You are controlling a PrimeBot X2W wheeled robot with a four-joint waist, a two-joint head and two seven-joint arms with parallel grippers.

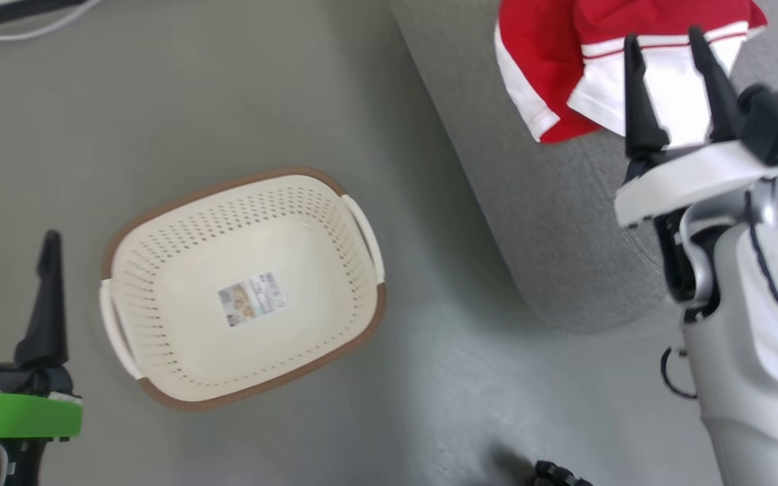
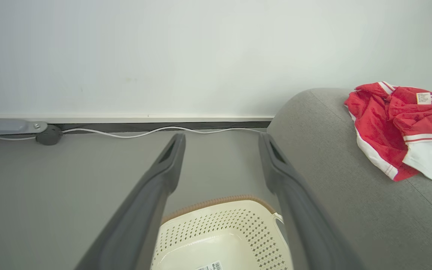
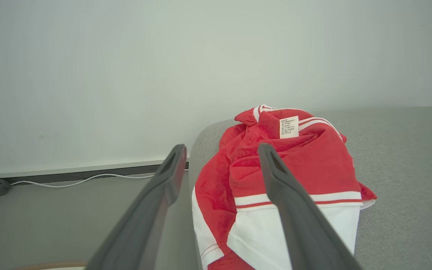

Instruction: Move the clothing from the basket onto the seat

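The red and white clothing (image 1: 564,67) lies crumpled on the grey seat (image 1: 551,223) near its left edge; it shows too in the left wrist view (image 2: 399,131) and the right wrist view (image 3: 276,187). The cream basket (image 1: 240,287) with a brown rim stands on the floor left of the seat, with nothing but a sticker on its bottom. My right gripper (image 1: 666,44) hovers open above the clothing, nothing between its fingers. My left gripper (image 1: 17,243) stands open left of the basket, holding nothing.
A white wall with a dark skirting strip and a white cable (image 2: 156,131) runs along the far side of the grey floor (image 1: 159,101). A small dark object (image 1: 558,472) sits at the bottom edge in the head view.
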